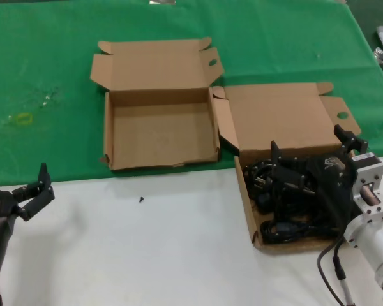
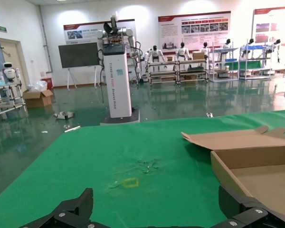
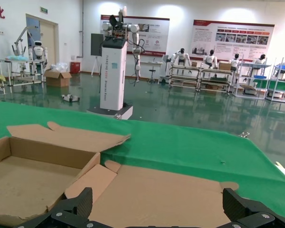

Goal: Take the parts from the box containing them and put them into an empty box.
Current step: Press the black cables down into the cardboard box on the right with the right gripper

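My right gripper [image 1: 309,167] hangs low over the box of cords [image 1: 249,210] at the near right of the table, its fingers [image 1: 276,155] spread wide and clasping nothing. One fingertip stands up at the left edge of the cord pile, the other [image 1: 348,137] shows by the box's far right side, just beside the flap with the round hole [image 1: 342,116]. The black power cords [image 1: 287,226] lie in a loose tangle inside the box, partly hidden under my right wrist; a plug end [image 1: 256,185] shows at the left of the heap and a looped cord runs along the near wall. The box's plain lid panel [image 1: 274,115] lies flat on the green cloth [image 1: 51,51] on the far side.

In my right wrist view both fingertips [image 3: 80,202] sit wide apart at the lower edge, with that lid panel [image 3: 156,194] between them.

To the left, and a little farther back, the empty box [image 1: 159,131] sits open on the green cloth, its lid [image 1: 156,64] folded back on the far side; its right flap touches or overlaps the left flap of the cord box. Its near left corner [image 1: 105,159] looks ragged.

My left gripper [image 1: 32,194] waits at the near left over the white tabletop [image 1: 147,248], fingers unclenched and holding nothing, well apart from both boxes. A small dark speck [image 1: 141,199] lies on the white surface near the empty box.
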Tool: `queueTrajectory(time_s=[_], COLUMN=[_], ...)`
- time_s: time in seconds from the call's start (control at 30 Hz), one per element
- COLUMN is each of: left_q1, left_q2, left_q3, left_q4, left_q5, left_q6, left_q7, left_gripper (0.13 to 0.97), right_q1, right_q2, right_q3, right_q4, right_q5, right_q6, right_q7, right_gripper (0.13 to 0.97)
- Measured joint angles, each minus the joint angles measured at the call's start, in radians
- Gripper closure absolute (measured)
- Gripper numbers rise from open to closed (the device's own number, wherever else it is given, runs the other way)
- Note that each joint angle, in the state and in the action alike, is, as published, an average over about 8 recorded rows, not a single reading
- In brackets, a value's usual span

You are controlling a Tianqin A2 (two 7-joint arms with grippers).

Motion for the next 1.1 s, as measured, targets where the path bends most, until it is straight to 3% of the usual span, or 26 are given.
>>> queueTrajectory(time_s=[0.3, 0.43, 0.53, 0.73, 0.87, 1.1], left_q1=[0.0, 0.0, 0.0, 0.0, 0.0, 0.0], left_q2=[0.0, 0.0, 0.0, 0.0, 0.0, 0.0], left_q3=[0.0, 0.0, 0.0, 0.0, 0.0, 0.0], left_q4=[0.0, 0.0, 0.0, 0.0, 0.0, 0.0], left_q5=[0.0, 0.0, 0.0, 0.0, 0.0, 0.0], left_q6=[0.0, 0.0, 0.0, 0.0, 0.0, 0.0], left_q7=[0.0, 0.0, 0.0, 0.0, 0.0, 0.0], left_gripper=[0.238, 0.238, 0.298, 0.397, 0.508, 0.665], right_q1=[0.001, 0.002, 0.003, 0.008, 0.011, 0.008], right_q2=[0.028, 0.043, 0.074, 0.234, 0.371, 0.537], right_q3=[-0.034, -0.041, -0.049, -0.122, -0.166, -0.142], right_q4=[0.004, 0.016, 0.032, 0.072, 0.092, 0.092], right_q5=[0.013, 0.004, -0.002, 0.029, 0.041, 0.077], right_q6=[0.027, 0.025, 0.021, 0.025, -0.01, -0.214], right_q7=[0.01, -0.004, -0.015, 0.004, 0.036, 0.007], right_gripper=[0.129, 0.129, 0.129, 0.129, 0.129, 0.129])
